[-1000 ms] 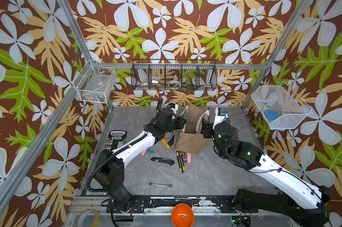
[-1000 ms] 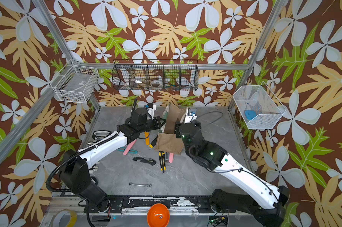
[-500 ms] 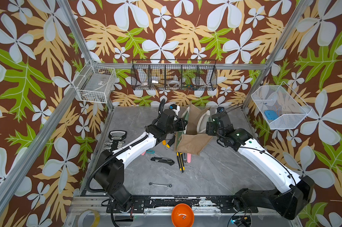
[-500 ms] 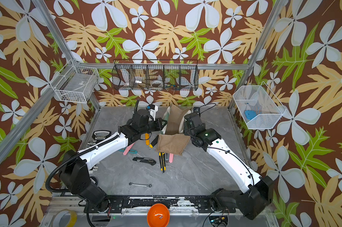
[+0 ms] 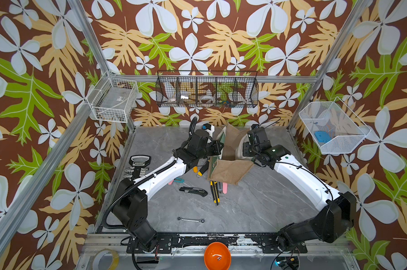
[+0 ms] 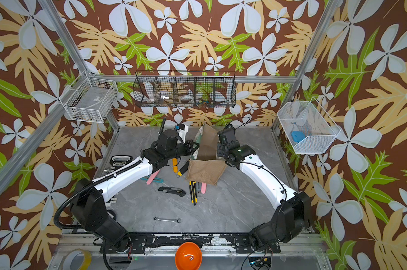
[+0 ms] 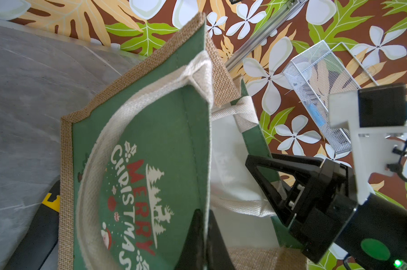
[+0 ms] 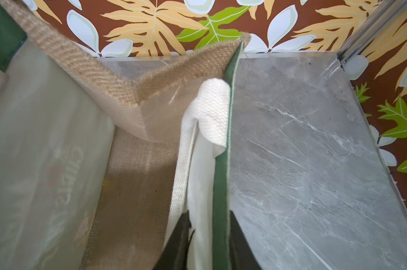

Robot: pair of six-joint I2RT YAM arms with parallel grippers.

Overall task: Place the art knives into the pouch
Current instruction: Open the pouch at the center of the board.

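I have the pouch open between both arms near the back of the grey table. My left gripper is clamped on the rim of the green "Merry Christmas" panel. My right gripper is still closing on the opposite wall, with green edging and white lining between its fingers. Neither tool is free.

The cutters lie on the table at six o'clock from the pouch mouth in both top views. I take the slim yellow-and-black one to be the art knife. The black cutter at its nine o'clock or the pink cutter at its three o'clock could equally be meant. The art knife's long axis runs from twelve to six o'clock. Its far end sits at the hanging edge of the pouch's jute side, touching it or tucked just under; I cannot tell which.

From my left gripper the art knife lies at about six o'clock. From my right gripper it lies at about seven, a little farther. So I judge the left arm the nearer one to let go and reach down, while the right keeps the mouth spread.

The pouch is coarse tan jute with a white woven handle and a pale glossy lining. No knife shows inside it yet.
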